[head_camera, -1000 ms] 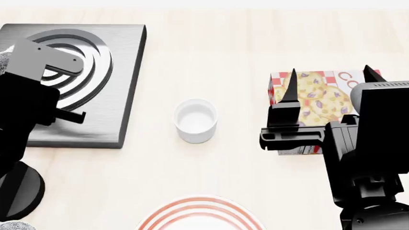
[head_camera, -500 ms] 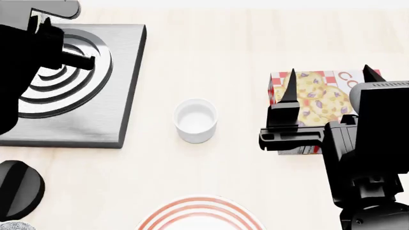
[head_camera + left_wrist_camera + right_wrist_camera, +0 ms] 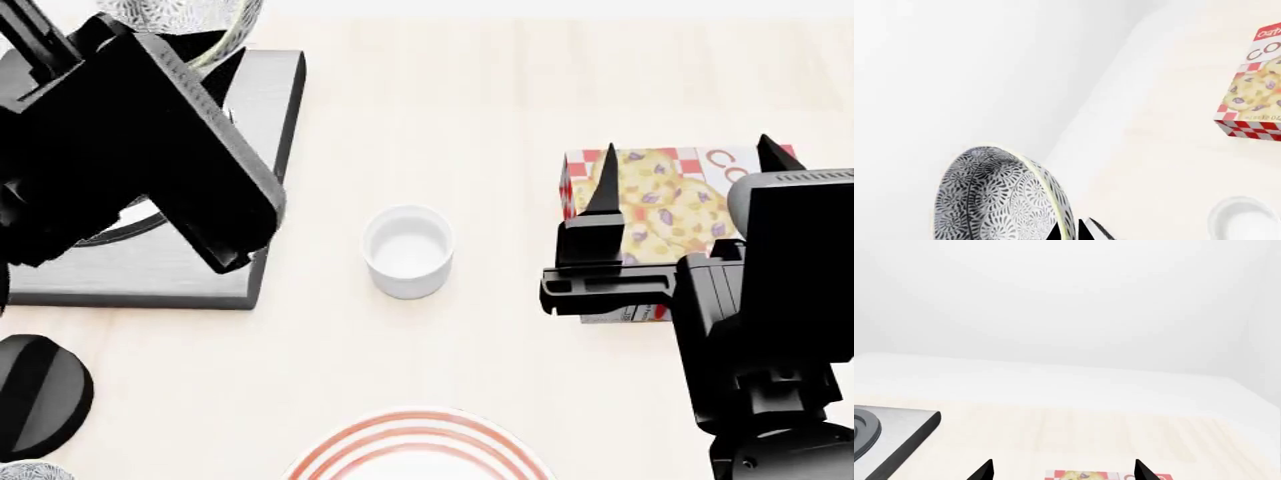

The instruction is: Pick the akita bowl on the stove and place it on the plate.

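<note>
1 akita bowl (image 3: 997,197) was clamped by the rim in the left gripper (image 3: 1069,231), lifted above the stove (image 3: 260,150); it should travel level to the plate (image 3: 416,450). Right gripper (image 3: 683,165) idled, released.

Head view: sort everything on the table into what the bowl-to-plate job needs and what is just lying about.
Part of the job:
- akita bowl, held at its rim by the left hand
- stove
- plate, at the near edge

Just lying about:
- white cup
- cookie box
- black knob
- second speckled bowl, barely in view
- right hand, open, idle
</note>
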`<state>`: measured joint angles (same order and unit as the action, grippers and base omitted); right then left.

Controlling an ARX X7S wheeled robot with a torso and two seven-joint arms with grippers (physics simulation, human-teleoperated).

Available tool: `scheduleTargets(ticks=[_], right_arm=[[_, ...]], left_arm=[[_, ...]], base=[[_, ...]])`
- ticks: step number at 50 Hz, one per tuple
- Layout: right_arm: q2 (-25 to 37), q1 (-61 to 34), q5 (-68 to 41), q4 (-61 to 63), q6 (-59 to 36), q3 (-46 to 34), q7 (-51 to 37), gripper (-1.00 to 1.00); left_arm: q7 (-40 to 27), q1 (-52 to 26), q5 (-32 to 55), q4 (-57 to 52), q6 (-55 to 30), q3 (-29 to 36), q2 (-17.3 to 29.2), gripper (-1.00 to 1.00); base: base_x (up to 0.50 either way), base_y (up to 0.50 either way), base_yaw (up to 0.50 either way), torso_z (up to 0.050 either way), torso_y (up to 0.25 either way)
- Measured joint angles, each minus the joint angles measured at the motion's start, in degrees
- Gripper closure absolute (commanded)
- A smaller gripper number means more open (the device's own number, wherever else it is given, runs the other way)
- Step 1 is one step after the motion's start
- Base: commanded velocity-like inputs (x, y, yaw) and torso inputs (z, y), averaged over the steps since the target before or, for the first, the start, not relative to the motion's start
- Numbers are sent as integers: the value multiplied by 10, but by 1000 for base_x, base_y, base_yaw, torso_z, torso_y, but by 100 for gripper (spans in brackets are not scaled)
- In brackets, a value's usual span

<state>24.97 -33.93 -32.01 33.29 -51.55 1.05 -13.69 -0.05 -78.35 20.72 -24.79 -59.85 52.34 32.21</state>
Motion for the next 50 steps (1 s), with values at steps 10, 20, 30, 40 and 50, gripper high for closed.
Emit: scheduleTargets(ticks=[10,20,30,40,50], right_arm=[[1,0,-1,0,2,-1,-1,-100],[2,1,-1,0,3,-3,-3,-100],[3,1,-2,-1,5,-4,-3,-100],[5,0,-4,0,4,-5,-5,-100],[6,0,-6,0,5,-5,-6,-100]], left_arm=[[64,-44,4,-103,-15,64,40,100],[118,-78,-1,-181,-17,129,72,100],[164,-102,-1,-247,-20,189,90,100],[193,-123,-6,-293,-30,243,84,100],[206,-139,-15,-318,-39,291,70,100]], base=[[0,0,0,0,2],[0,0,0,0,0],[0,0,0,0,0],[0,0,0,0,0],[0,0,0,0,1]])
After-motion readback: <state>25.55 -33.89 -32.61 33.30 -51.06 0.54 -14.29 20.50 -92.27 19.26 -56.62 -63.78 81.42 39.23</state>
